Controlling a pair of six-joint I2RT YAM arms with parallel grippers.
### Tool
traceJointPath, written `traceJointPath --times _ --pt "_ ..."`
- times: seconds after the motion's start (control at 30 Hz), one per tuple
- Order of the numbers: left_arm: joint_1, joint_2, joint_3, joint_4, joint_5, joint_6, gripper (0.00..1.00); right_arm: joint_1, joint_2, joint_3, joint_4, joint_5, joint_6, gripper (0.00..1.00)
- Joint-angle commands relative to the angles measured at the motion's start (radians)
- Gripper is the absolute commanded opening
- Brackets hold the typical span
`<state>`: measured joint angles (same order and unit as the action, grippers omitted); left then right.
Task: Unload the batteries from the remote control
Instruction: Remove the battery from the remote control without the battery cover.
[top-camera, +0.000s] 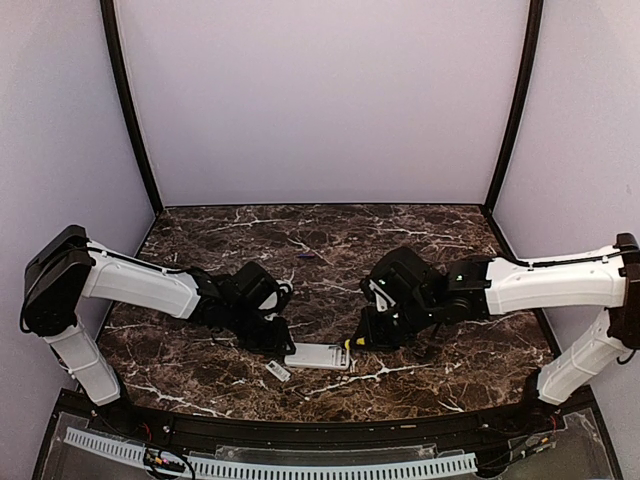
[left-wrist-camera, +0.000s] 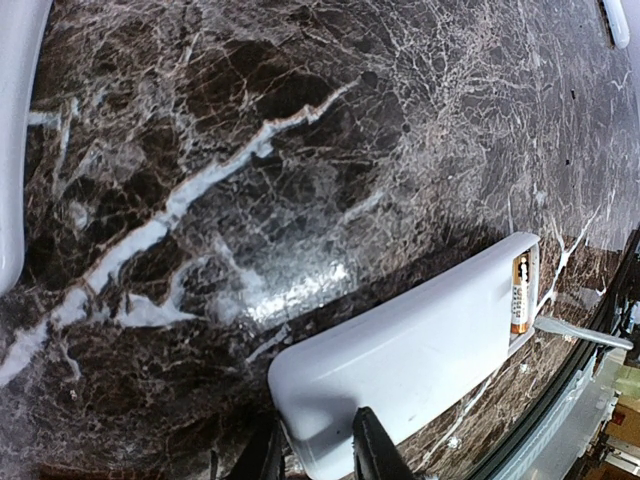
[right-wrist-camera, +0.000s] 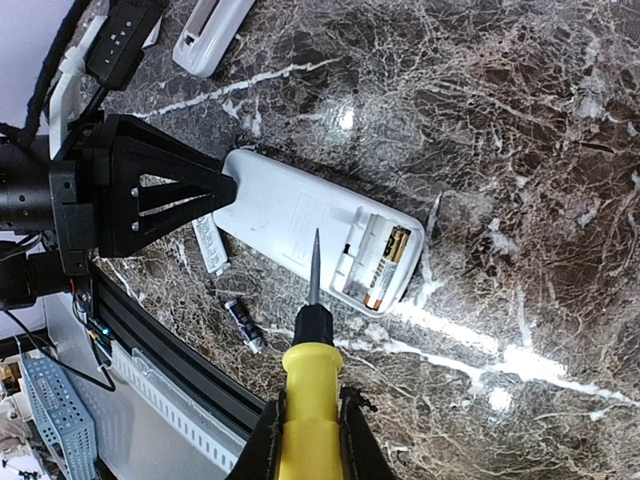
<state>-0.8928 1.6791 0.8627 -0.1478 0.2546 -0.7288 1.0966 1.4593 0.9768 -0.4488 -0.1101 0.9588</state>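
Note:
The white remote control (right-wrist-camera: 295, 215) lies back-up near the table's front edge, also in the top view (top-camera: 320, 357). Its compartment is uncovered, and one orange-gold battery (right-wrist-camera: 387, 262) (left-wrist-camera: 520, 295) lies in it; the slot beside it looks empty. My left gripper (left-wrist-camera: 318, 455) (top-camera: 280, 340) is shut on the remote's closed end. My right gripper (right-wrist-camera: 308, 440) (top-camera: 362, 338) is shut on the yellow-handled screwdriver (right-wrist-camera: 311, 385). The screwdriver's tip hovers over the remote's back, just left of the compartment.
A small white cover (right-wrist-camera: 208, 245) (top-camera: 278, 371) lies by the remote. A short dark cylinder (right-wrist-camera: 243, 325) rests near the table's black front rail (right-wrist-camera: 150, 320). Another white device (right-wrist-camera: 210, 35) lies farther off. A tiny purple item (top-camera: 305, 256) sits mid-table.

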Motion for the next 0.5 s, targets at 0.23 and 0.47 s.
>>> traceJointPath --times 0.23,0.47 --pt "-0.002 -0.099 0.063 -0.115 -0.13 0.095 0.44 -0.028 -0.134 -0.065 -0.03 0.107 0.037 0.0" --pt "0.007 -0.07 0.163 -0.144 -0.101 0.167 0.51 -0.062 -0.162 -0.149 -0.017 0.085 0.066 0.0"
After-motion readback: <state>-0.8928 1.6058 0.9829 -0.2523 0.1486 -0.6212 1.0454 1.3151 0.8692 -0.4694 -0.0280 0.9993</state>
